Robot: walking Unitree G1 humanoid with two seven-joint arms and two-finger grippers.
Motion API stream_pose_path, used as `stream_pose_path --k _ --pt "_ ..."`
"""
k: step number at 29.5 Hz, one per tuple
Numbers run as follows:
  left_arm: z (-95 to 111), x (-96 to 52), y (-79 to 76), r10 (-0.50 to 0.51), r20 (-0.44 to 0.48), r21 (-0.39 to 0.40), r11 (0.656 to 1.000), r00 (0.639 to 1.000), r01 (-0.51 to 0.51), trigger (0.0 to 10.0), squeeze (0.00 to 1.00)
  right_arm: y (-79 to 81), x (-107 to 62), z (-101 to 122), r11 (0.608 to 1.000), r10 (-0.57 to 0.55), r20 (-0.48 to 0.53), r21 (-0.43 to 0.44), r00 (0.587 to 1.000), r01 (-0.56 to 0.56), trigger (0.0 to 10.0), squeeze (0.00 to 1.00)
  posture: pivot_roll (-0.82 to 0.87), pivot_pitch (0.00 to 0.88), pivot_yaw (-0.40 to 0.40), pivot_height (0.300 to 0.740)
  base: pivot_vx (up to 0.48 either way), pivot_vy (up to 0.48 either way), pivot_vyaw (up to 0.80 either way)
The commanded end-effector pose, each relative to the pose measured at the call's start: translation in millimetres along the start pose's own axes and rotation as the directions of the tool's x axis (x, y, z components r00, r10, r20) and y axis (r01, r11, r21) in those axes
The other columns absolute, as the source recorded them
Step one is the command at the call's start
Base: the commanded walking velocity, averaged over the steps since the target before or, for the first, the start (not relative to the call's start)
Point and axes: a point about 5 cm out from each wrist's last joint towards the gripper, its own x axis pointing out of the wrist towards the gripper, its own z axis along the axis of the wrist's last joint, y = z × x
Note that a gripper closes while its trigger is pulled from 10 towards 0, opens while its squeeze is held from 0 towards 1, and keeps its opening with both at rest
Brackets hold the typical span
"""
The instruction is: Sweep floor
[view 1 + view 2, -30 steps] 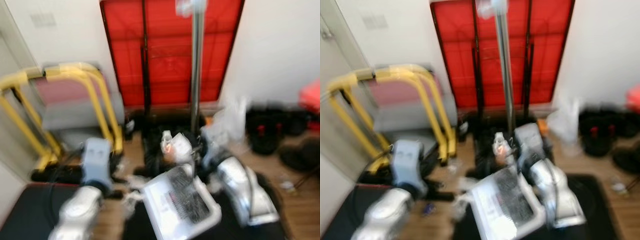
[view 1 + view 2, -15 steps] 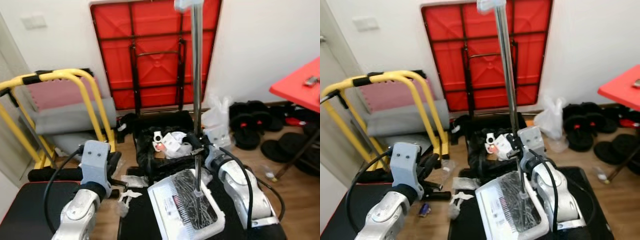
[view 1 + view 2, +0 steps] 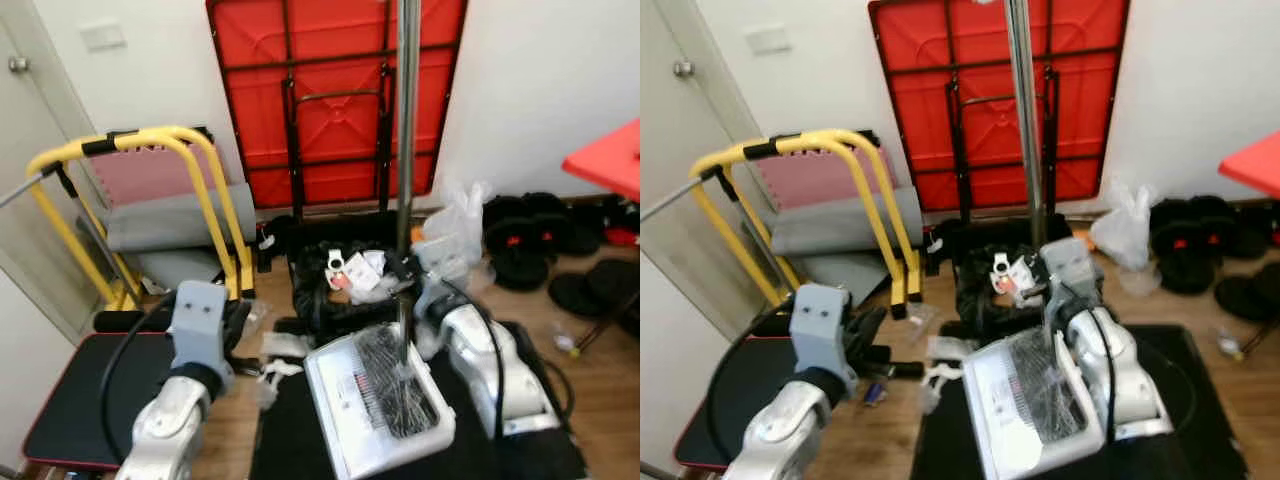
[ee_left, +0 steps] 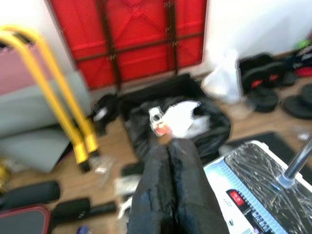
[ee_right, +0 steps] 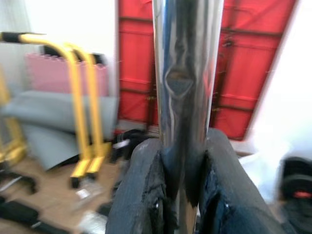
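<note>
**Cluttered corner, wood floor, white walls**

Red folding table (image 3: 335, 95) leans folded against the white wall (image 3: 540, 90). Yellow tube frame (image 3: 150, 200) stands near a door (image 3: 25, 200), with pink and grey mats (image 3: 165, 215) behind it. Black weight plates (image 3: 545, 250) and a white plastic bag (image 3: 455, 225) sit on the wood floor (image 3: 585, 360). Black mats (image 3: 85, 395) lie in front.

Long shiny chrome metal broom pole (image 3: 407, 120) stands upright before red folded table (image 3: 335, 95), clamped between black fingers (image 5: 141, 195). White plastic head (image 3: 378, 400) at pole's foot, crinkled dark plastic on top, resting on wooden floor (image 3: 235, 420).
</note>
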Motion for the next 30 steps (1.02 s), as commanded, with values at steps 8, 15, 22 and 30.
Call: stream_pose_path --k 8,15,22,30 --pt "-4.8 -0.1 0.3 0.005 -0.023 -0.011 1.000 1.000 -0.006 10.0 0.00 0.8 4.0 17.9 1.000 0.001 0.089 -0.024 0.996 0.001 10.0 0.00 -0.11 0.000 0.016 0.740 0.000 0.000 0.00" --pt "-4.3 0.7 1.1 0.020 -0.019 -0.019 1.000 1.000 -0.020 10.0 0.00 0.8 4.5 17.8 1.000 -0.001 0.095 -0.022 0.995 0.003 10.0 0.00 -0.11 0.000 0.016 0.740 0.000 0.000 0.00" --pt "-3.2 1.6 2.2 0.021 -0.013 -0.026 0.999 1.000 -0.021 10.0 0.00 1.6 5.6 16.4 1.000 -0.006 0.077 -0.015 0.997 0.007 10.0 0.00 -0.12 0.000 0.014 0.740 0.000 0.000 0.00" --pt "-2.6 2.4 1.3 0.008 -0.003 -0.028 1.000 1.000 -0.008 10.0 0.00 3.9 6.2 17.2 1.000 0.018 0.086 -0.008 0.996 -0.017 10.0 0.00 -0.12 0.000 0.012 0.740 0.197 0.000 -0.06"
